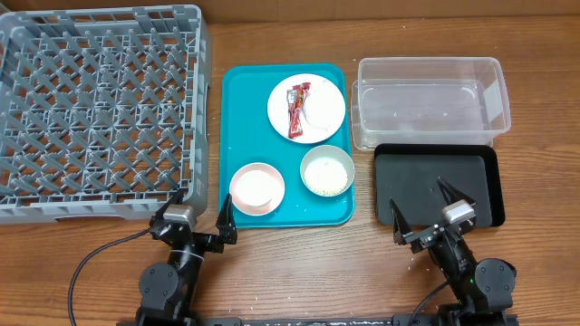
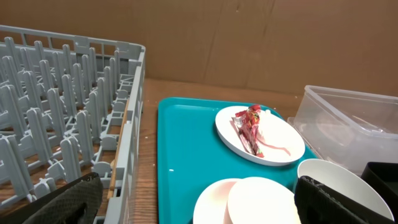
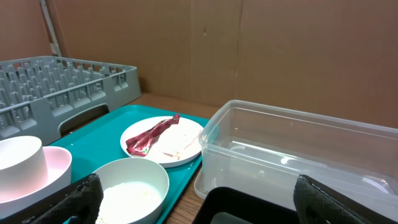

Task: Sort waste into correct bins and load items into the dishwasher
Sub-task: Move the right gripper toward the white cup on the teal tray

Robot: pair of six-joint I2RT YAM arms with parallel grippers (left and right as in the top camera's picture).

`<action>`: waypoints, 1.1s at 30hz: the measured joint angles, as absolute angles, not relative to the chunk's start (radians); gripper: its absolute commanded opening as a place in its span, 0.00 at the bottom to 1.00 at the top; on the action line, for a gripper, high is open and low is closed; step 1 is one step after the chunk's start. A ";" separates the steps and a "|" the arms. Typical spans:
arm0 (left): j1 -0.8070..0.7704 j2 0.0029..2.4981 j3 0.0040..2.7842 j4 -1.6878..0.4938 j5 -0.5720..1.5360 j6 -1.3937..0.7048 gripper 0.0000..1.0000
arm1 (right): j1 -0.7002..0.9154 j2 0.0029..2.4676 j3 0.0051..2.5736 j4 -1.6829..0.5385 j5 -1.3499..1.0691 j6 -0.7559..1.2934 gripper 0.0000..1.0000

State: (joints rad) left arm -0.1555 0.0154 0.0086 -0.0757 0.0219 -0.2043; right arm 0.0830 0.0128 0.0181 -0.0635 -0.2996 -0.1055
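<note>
The red-and-white wrapper [image 1: 298,110], lying on the white plate [image 1: 328,107] on the teal tray [image 1: 246,118], looks light, thin and crinkly, probably best pinched across its middle; the left pincer [image 1: 201,215] and right pincer [image 1: 423,213] both sit spread and empty, well short of it.

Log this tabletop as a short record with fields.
teal tray: holds plate, pink bowl, grey-white bowl
on plate: red-and-white wrapper, napkin
in pink bowl: white cup
in grey-white bowl: whitish grains
dish rack: empty, left of teal tray
clear tub: empty, right of teal tray
black tray: empty, in front of clear tub
left hand: open, empty
right hand: open, empty
</note>
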 measured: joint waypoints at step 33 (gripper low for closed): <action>-0.155 0.015 0.009 -0.075 0.028 -0.212 1.00 | 0.083 0.013 0.018 -0.012 -0.399 -0.095 1.00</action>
